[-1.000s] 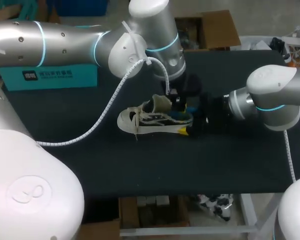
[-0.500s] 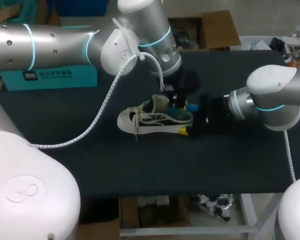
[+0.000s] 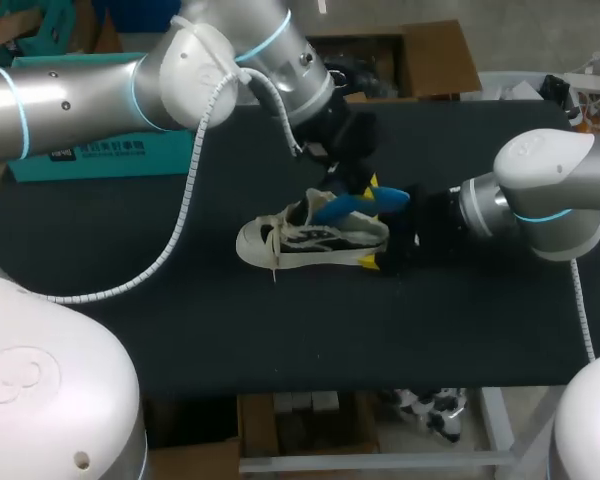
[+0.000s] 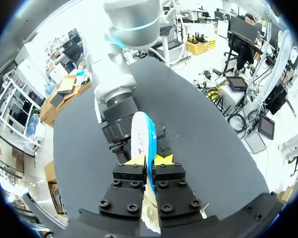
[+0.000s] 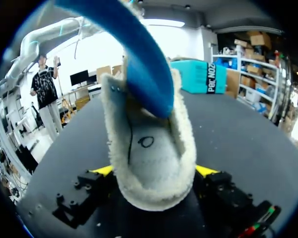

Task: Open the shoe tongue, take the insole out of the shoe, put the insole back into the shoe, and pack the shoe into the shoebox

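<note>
Right between the left gripper's [image 4: 149, 159] fingers sits the insole [image 4: 140, 133], pinched edge-on, its blue face to one side and its white face to the other. From above, this gripper [image 3: 365, 188] hangs over the heel end of the shoe [image 3: 300, 238] and holds the insole [image 3: 362, 204] tilted, one end down in the shoe's opening and the other raised past the heel. The right gripper [image 5: 154, 171] clamps the shoe's fleecy heel [image 5: 154, 163] from both sides, with a yellow tip showing at each side, and the insole [image 5: 139, 54] arches up ahead of it. I count one shoe, one insole and two grippers. The shoe lies on its sole on the black table [image 3: 180, 320], toe toward the left arm's side and laces loose. One teal box [image 3: 100, 155] stands at the table's far edge, well apart from the shoe. The right gripper [image 3: 380, 262] crowds the heel just under the raised insole.
</note>
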You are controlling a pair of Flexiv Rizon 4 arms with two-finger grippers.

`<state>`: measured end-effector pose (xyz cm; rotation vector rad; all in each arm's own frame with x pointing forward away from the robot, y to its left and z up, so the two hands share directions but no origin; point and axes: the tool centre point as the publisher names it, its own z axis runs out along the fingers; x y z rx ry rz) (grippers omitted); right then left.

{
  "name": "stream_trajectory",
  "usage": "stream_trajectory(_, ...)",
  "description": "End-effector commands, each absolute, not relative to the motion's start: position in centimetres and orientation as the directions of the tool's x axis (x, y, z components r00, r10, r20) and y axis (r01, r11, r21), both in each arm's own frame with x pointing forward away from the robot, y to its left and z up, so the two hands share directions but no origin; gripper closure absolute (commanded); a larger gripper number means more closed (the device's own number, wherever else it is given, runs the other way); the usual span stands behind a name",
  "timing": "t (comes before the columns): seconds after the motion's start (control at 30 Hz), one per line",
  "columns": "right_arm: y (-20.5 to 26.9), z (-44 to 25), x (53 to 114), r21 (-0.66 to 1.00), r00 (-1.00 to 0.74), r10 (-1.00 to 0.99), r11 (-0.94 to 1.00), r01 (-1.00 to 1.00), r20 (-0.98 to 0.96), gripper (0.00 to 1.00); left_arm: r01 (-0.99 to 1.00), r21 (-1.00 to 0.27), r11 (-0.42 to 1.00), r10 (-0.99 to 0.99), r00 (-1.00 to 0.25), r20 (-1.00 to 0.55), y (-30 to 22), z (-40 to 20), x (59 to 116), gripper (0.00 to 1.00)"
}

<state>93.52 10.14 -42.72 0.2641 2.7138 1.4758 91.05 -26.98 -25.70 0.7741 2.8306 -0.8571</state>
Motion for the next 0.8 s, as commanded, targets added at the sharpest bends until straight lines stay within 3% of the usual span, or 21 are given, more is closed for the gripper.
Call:
stream_trajectory(0.03,9.1,-42.1,92.7,0.832,-0.981,0.190,0.538,0.136,0.038,0.00,0.513,-0.563,0.648,0.480,-0.849,-0.221,-27.2,-24.4,91.7,1.00)
stream_trajectory(0.8,1.5,-35.2,90.3,0.696,-0.969,0.246,0.702,0.154,-0.034,0.00,0.695,-0.698,0.172,0.677,-0.598,-0.429,-30.9,-13.2,89.0,1.00)
